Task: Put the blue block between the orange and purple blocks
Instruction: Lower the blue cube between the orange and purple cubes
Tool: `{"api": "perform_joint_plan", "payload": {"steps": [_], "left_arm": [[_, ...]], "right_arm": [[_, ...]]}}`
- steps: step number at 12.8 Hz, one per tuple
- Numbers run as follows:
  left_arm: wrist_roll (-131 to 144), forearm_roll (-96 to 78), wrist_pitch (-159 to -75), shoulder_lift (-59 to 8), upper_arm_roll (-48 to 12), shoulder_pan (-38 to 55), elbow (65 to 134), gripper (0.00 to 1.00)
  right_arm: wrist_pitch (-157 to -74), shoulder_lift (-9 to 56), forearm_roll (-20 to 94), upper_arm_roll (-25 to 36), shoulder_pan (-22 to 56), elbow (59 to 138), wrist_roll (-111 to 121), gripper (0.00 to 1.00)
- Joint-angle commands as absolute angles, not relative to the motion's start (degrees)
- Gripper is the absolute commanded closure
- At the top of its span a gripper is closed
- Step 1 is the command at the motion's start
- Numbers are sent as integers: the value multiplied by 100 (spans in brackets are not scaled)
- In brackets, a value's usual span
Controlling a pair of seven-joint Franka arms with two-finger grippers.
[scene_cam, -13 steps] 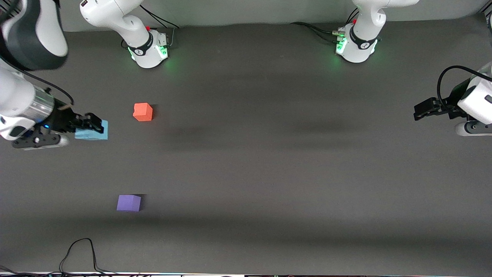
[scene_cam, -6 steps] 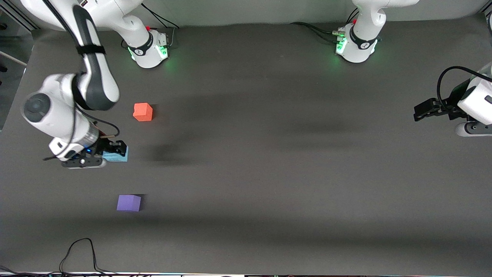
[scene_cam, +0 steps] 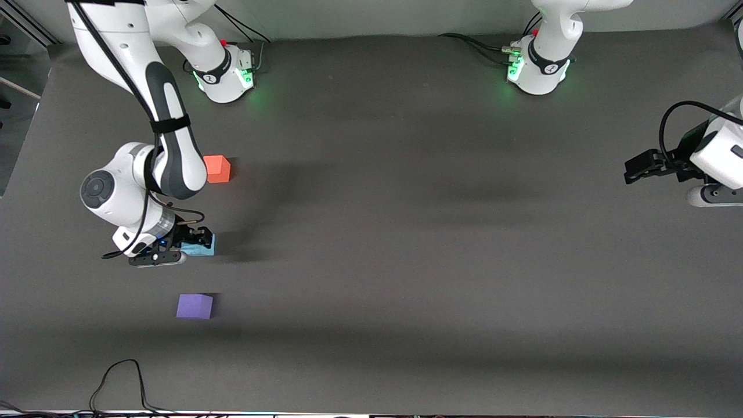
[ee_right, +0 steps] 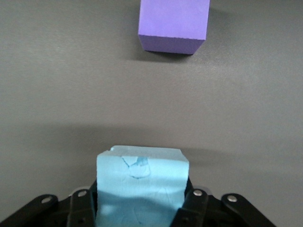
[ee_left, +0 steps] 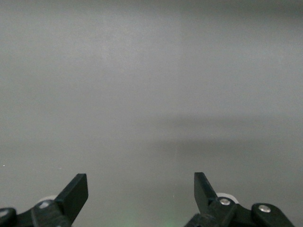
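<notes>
My right gripper (scene_cam: 194,244) is shut on the light blue block (scene_cam: 201,246), low over the table between the orange block (scene_cam: 217,169) and the purple block (scene_cam: 194,306). In the right wrist view the blue block (ee_right: 142,182) sits between the jaws, with the purple block (ee_right: 173,24) ahead of it. The right arm's elbow covers one edge of the orange block. My left gripper (scene_cam: 635,168) is open and empty, waiting at the left arm's end of the table; in the left wrist view its fingertips (ee_left: 75,191) stand wide apart over bare table.
The table (scene_cam: 406,232) is a dark grey mat. A black cable (scene_cam: 116,377) loops at the edge nearest the camera, toward the right arm's end. The two arm bases (scene_cam: 226,69) stand along the table's top edge.
My right gripper has carried the blue block from beside the table's end toward the middle, in between the orange and purple blocks, and lower. The left arm has not moved.
</notes>
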State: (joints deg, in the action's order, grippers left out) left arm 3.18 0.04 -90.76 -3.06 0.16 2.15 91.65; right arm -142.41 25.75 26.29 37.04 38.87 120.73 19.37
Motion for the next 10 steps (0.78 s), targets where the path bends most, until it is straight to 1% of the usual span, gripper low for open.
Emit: {"api": "perform_joint_plan", "payload": {"steps": [1,6,10], "left_arm": [[255,18,-9184,-211,44,246,9281,0],[255,9,-9176,-220,44,246,9290,0],[264,9,-9176,-229,44,246,9281,0]], "right_arm": [[-14580,2786,2952,3718,3937,12129,2267,61],[-14853,2936,3259,3639,3999,12365,2276,61],[-15405,3058,3401,3569,4034,12690,2452,60]]}}
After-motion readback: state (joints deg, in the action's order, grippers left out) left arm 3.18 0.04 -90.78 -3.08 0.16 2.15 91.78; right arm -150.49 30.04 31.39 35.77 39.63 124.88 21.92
